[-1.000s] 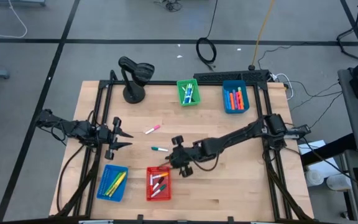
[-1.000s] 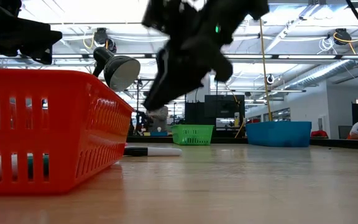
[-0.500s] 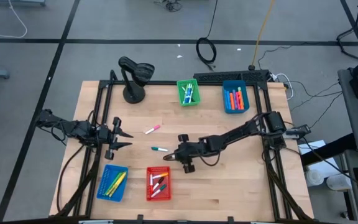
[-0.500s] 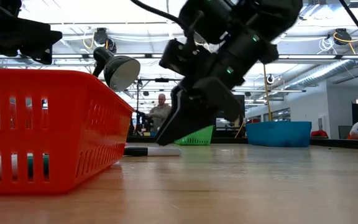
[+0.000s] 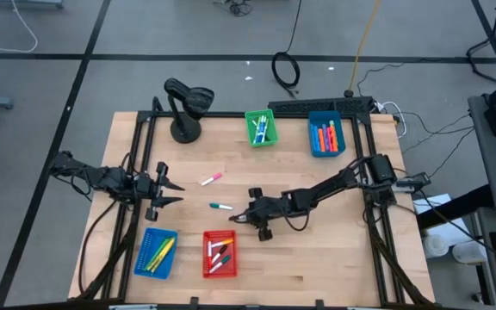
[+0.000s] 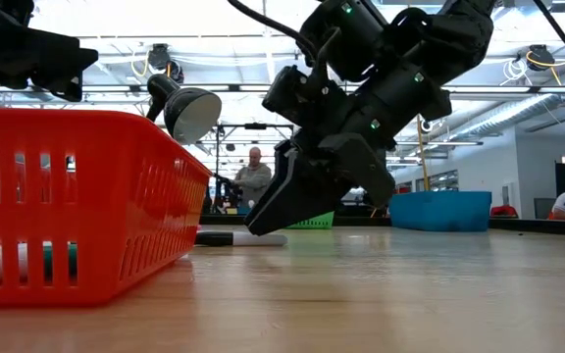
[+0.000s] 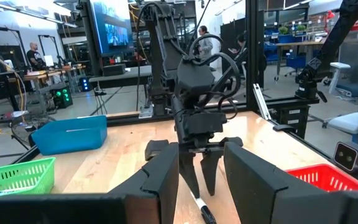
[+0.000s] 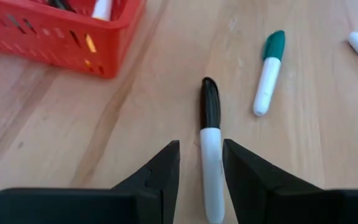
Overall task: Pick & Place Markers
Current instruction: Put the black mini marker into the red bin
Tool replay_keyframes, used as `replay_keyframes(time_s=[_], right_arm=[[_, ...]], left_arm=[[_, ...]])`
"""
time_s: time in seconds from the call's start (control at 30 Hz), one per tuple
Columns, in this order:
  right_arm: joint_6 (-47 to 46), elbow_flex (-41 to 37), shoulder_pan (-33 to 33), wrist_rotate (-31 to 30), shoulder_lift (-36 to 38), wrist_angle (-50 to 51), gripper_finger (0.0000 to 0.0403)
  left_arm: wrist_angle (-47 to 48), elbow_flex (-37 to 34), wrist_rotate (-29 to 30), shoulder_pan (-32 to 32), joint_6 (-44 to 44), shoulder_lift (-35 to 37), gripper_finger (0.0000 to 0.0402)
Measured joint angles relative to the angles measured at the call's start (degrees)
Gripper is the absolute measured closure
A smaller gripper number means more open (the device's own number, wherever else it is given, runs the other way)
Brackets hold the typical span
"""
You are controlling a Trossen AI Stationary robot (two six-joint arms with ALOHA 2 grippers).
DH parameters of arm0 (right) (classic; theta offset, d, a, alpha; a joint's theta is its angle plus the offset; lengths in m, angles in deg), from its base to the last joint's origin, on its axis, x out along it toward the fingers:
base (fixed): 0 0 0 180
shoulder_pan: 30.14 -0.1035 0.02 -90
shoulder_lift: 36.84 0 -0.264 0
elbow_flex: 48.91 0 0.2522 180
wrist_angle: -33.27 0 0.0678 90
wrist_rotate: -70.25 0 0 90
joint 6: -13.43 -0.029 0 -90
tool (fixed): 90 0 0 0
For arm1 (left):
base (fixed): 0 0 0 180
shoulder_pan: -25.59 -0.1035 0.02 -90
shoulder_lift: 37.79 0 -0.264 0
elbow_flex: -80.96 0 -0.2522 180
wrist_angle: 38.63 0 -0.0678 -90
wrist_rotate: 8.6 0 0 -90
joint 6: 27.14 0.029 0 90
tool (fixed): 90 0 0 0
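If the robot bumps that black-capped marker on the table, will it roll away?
Probably. The black-capped marker looks round and smooth, lying flat on the bare wooden table, so a sideways nudge could roll it. It looks stiff and light, so it shouldn't bend. The right gripper straddles it with fingers on both sides, which should trap it.

Bright overhead light, soft shadows; low view's foreground blurred.

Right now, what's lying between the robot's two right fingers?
In the right wrist view, a black-capped white marker lies on the table between the right gripper's open fingers, not yet pinched.
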Motion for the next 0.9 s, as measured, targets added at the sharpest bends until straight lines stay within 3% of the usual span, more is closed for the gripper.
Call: replay_keyframes(time_s=[0.27,0.63,0.9], right_arm=[[-1.94,0.21,0.07,1.31,-0.02,-1.61,0.0285],[-1.90,1.70,0.61,1.24,-0.02,-1.03,0.0217],[-2.19,1.92,1.59,1.80,-3.52,0.09,0.0216]], left_arm=[[0.00,0.00,0.00,0.00,0.00,0.01,0.0268],[0.00,0.00,0.00,-0.01,-0.01,-0.01,0.0268],[0.00,0.00,0.01,-0.02,0.00,0.00,0.0268]])
